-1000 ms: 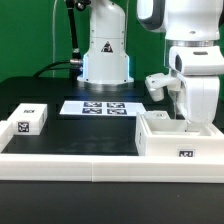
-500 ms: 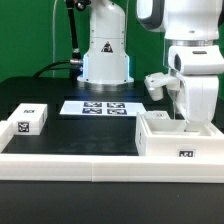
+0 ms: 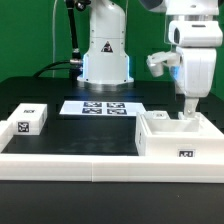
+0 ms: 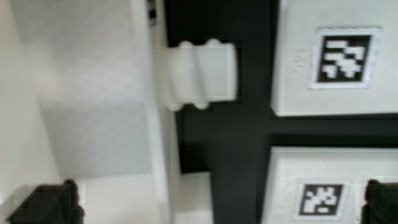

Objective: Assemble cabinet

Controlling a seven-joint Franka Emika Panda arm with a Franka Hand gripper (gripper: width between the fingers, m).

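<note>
The cabinet (image 3: 180,138) is the big white box with a tag on its front, at the exterior view's right. My gripper (image 3: 186,110) hangs just above the box's open top, and nothing shows between the fingers. In the wrist view the gripper (image 4: 214,205) has its dark fingertips (image 4: 45,205) far apart at the picture's edges. Under them are a white cabinet wall (image 4: 89,110), a ribbed white knob (image 4: 201,72) and two tagged white panels (image 4: 338,55).
A small white tagged block (image 3: 30,120) lies at the exterior view's left. The marker board (image 3: 100,107) lies in the middle in front of the robot base (image 3: 105,55). A long low white rail (image 3: 70,160) runs along the front.
My gripper has risen straight up from low in the cabinet box to just above its top. The parts on the table have not moved.
</note>
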